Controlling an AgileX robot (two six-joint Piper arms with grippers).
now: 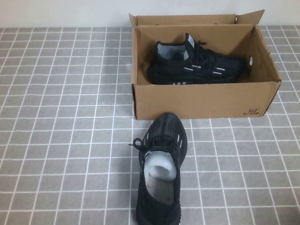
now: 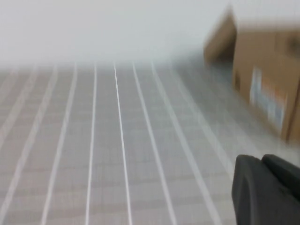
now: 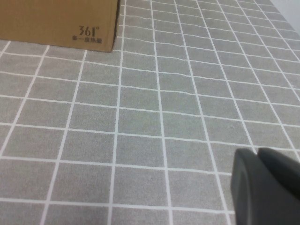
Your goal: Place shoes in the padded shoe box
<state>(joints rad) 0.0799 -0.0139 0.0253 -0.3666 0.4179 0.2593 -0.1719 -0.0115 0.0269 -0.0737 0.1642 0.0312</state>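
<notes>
The padded shoe box stood open near the far edge of the table, a little toward the right side, its flaps raised along the back wall. Inside it lay one of the shoes, the boxed sneaker, resting on its side along the back wall with its toe pointing to the right end, where a small round hole pierced the wall. Its grey-white collar faced the left end of the box. Small black print marked the near wall at its right-hand corner.

The second sneaker lay outside on the table, just in front of the box's near wall, toe pointing at the box and close to it, heel reaching the near edge of the table. Its pale lining showed from above, and a lace loop hung off its left side.

Neither tool showed in the high view. The left tool hovered over the grey tiled table with the box blurred off to one side; it was pressed together. The right tool hung above bare tiles near the box's printed corner, and it was pressed together too.
</notes>
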